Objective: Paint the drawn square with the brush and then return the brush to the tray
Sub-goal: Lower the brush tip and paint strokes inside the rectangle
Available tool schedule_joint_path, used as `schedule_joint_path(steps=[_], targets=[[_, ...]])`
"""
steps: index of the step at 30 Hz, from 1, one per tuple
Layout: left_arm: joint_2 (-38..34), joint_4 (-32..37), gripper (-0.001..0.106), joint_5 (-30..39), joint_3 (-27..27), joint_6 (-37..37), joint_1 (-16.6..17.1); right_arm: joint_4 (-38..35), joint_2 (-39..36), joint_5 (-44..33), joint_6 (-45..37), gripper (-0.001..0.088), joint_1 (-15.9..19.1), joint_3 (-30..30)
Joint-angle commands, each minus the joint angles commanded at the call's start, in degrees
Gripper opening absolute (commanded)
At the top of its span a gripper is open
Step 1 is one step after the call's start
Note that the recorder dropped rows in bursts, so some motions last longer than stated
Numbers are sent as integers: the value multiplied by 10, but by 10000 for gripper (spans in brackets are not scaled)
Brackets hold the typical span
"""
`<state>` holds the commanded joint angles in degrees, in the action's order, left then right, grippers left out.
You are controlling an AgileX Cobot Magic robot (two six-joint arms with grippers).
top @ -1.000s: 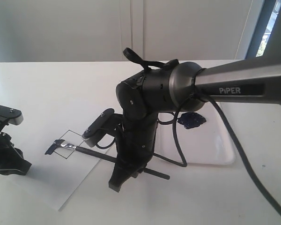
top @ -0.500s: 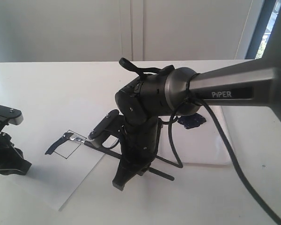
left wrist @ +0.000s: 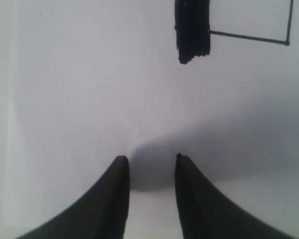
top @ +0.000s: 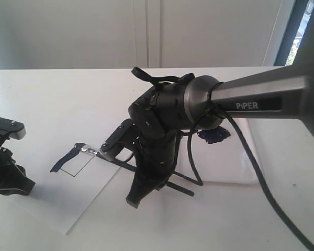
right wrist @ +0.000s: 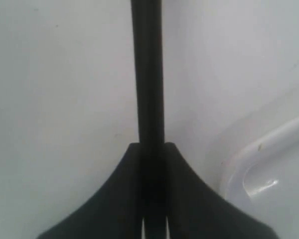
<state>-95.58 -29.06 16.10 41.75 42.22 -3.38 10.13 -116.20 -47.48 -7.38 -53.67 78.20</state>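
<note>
My right gripper [top: 136, 198] points down at the table, shut on the black handle of the brush [top: 111, 160]. The handle [right wrist: 147, 74] runs straight out from between the shut fingertips [right wrist: 148, 145]. The brush's silver ferrule [top: 89, 150] and bristles rest at the far corner of the drawn square [top: 76, 162]. A dark paint stroke [top: 64, 159] runs along the square's left side, and also shows as a stroke [left wrist: 192, 30] beside the outline [left wrist: 250, 37]. My left gripper [left wrist: 149, 160] hangs open and empty over the paper, left of the square. The tray [top: 240, 167] lies at the right.
The white paper sheet [top: 68, 204] lies slanted on the white table. A dark paint blob [top: 214, 135] sits at the tray's far end. The tray's rim [right wrist: 261, 152] is close beside the right gripper. The right arm's cable [top: 261, 183] loops over the tray.
The right gripper has drawn the bristles from the square's near-left corner up to its far corner, leaving a longer dark stroke along that side. The left arm has not moved.
</note>
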Motion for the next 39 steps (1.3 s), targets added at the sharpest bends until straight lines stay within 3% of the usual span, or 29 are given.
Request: schedule_joint_path(steps=[4,6,13,19,26,39], targets=[[0,0,374,0,0,0,0,-16,12,8,-15,0,0,0],[0,0,374,0,0,0,0,-77,32,-4,-72,0,0,0],[0,0,374,-1,0,0,0,-178,53,-68,-114,0,0,-5],[20,-47,374,21,11,-2,0,-180,53,-72,-120,0,0,-5],[36,-49,374,29,17,-1,0,-179,27,-74,-117,0,0,-5],[30,-49,374,-68,17,0,-1,-181,18,-60,-117,0,0,-5]])
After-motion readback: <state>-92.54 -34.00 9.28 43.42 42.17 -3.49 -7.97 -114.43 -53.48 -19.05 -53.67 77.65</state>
